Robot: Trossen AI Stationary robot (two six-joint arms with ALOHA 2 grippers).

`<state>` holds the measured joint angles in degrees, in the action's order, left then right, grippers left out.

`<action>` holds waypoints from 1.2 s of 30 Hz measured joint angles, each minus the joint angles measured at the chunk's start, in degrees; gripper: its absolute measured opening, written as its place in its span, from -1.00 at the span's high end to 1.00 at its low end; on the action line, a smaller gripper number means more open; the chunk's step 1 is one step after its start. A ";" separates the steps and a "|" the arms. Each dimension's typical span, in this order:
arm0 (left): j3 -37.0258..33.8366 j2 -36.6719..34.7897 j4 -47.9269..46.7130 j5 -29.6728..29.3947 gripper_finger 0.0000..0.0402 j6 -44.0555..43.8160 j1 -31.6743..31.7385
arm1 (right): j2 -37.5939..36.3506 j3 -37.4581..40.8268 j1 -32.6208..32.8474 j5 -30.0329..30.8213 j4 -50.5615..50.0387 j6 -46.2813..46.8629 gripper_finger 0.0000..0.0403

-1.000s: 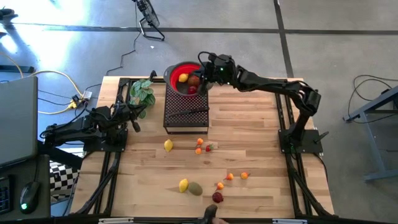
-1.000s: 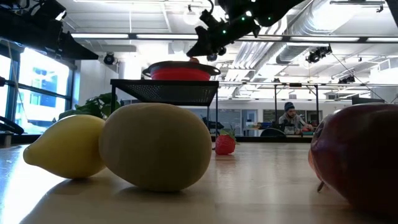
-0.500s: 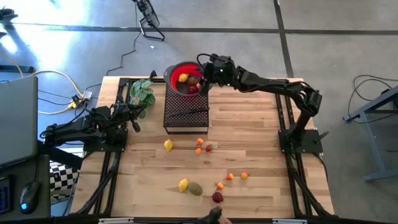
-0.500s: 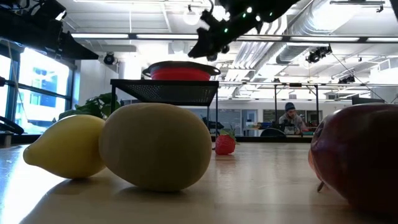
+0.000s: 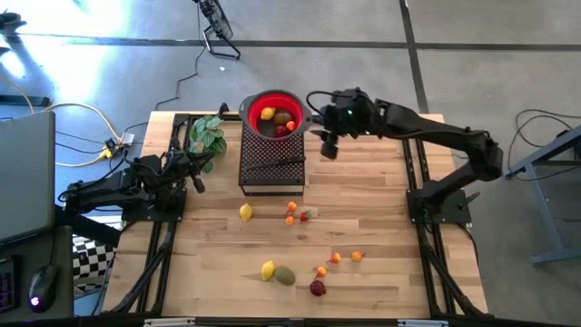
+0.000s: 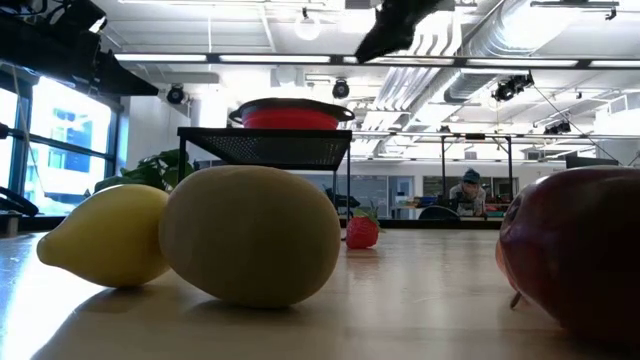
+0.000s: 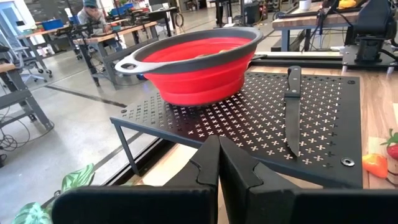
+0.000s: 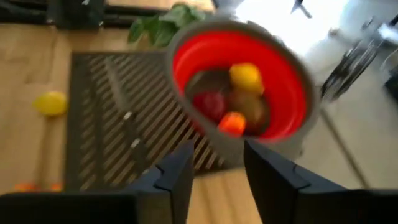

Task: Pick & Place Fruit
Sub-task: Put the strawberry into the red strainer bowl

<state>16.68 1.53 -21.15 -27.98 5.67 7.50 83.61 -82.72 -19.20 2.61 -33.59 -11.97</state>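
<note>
Four fruits (image 8: 239, 99) are seen in the red bowl (image 5: 272, 112) on the black rack (image 5: 271, 163); others are scattered across the worktop (image 5: 363, 209). The right hand (image 5: 328, 145) is held open and empty beside the bowl, while the left hand (image 7: 218, 163), closed, is parked at the worktop's left edge.

Right end effector (image 5: 328, 145) hangs raised, fingers parted; left end effector (image 5: 197, 175) rests closed.

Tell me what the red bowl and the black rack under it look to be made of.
The red bowl looks like soft matte silicone with a stiffer grey rim and stepped, collapsible walls, though that's a guess from its look. The black rack looks like dark-coated sheet metal: a thin flat top punched with rows of small crosses, on slim legs.
</note>
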 joint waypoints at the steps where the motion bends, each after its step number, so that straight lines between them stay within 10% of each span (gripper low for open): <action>1: -0.01 0.00 0.00 -0.01 1.00 0.01 0.00 | -0.78 0.00 0.51 -0.06 -2.09 1.23 0.39; 13: -0.01 0.01 0.09 -0.05 1.00 0.00 0.01 | -2.05 7.93 6.50 -10.04 -2.54 6.38 0.95; 36: -0.01 -0.01 1.70 5.35 1.00 -6.64 -0.01 | -1.96 22.39 26.46 -2.56 2.07 25.97 0.99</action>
<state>16.67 1.52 -19.45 -22.63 -0.97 7.49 81.65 -60.33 7.26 0.05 -31.52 14.00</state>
